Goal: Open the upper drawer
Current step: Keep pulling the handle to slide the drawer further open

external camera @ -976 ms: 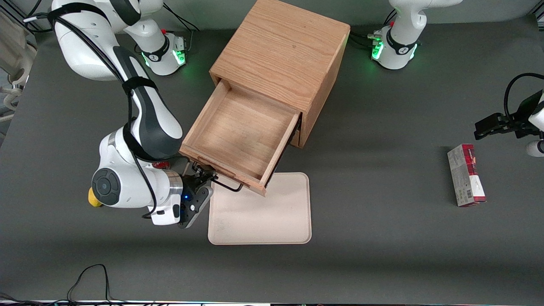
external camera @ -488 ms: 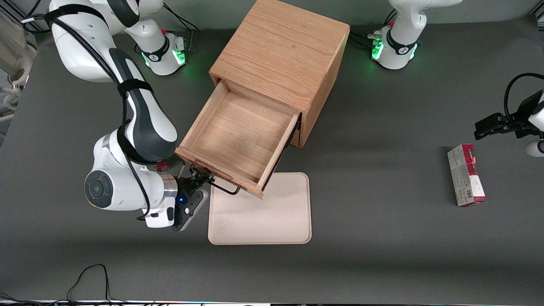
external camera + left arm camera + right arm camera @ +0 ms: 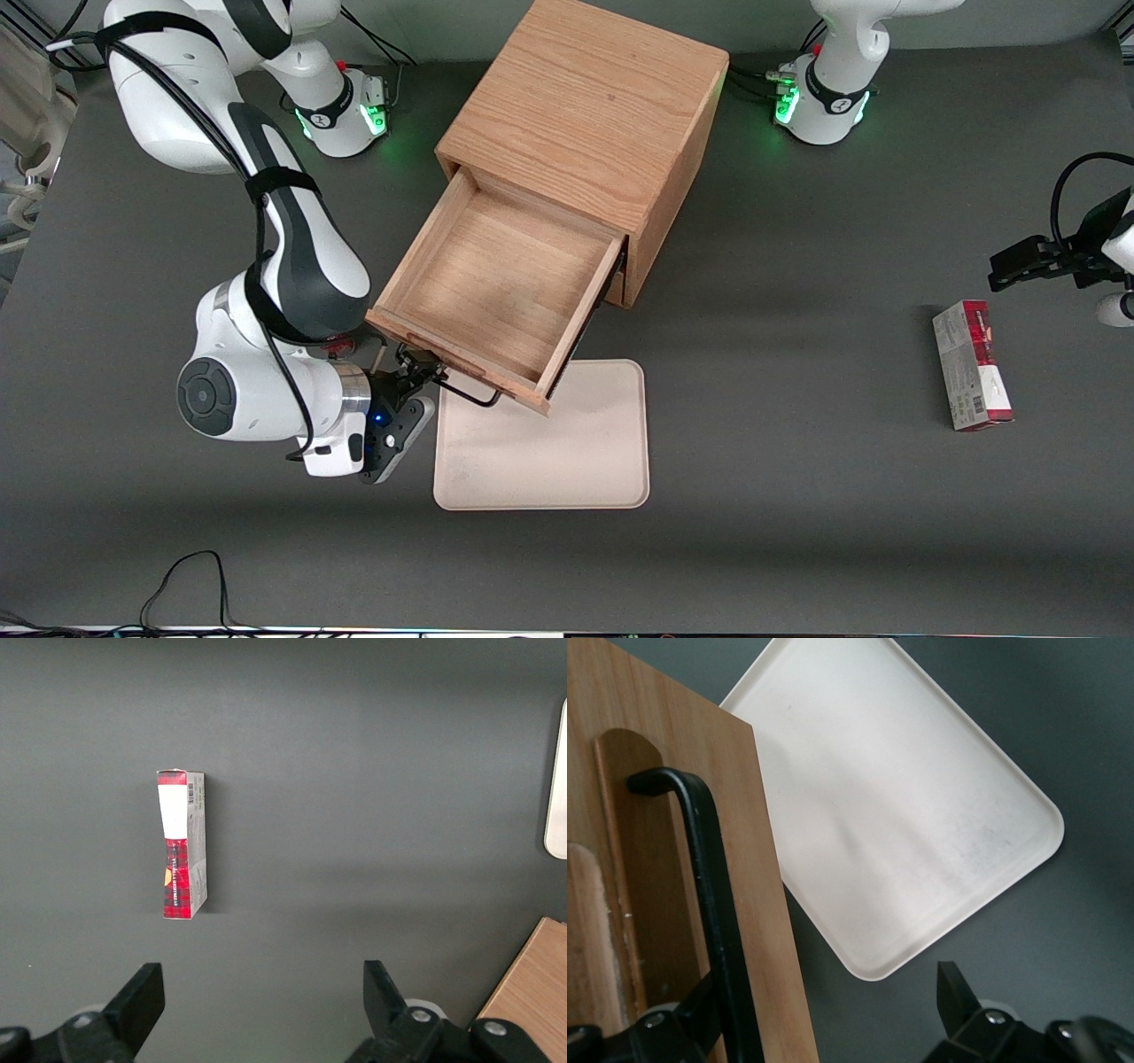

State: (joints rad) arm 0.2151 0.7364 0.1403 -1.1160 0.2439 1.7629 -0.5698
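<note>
The upper drawer (image 3: 496, 283) of the oak cabinet (image 3: 585, 106) stands pulled far out, its wood-grain tray bare inside. Its black wire handle (image 3: 469, 390) sticks out from the drawer front, over the edge of a cream tray. My right gripper (image 3: 416, 368) is at the end of the handle nearer the working arm's side. In the right wrist view the gripper (image 3: 824, 985) is open wide. The handle (image 3: 713, 886) runs along the drawer front (image 3: 656, 815) just inside one finger. The lower drawer is hidden under the upper one.
A flat cream tray (image 3: 567, 452) lies on the table in front of the drawer, partly under its front; it also shows in the right wrist view (image 3: 895, 815). A red and grey box (image 3: 970, 363) lies toward the parked arm's end, also in the left wrist view (image 3: 182, 846).
The drawer has come a little farther out, and my gripper and arm have moved with its handle. In the last half second nothing has visibly moved.
</note>
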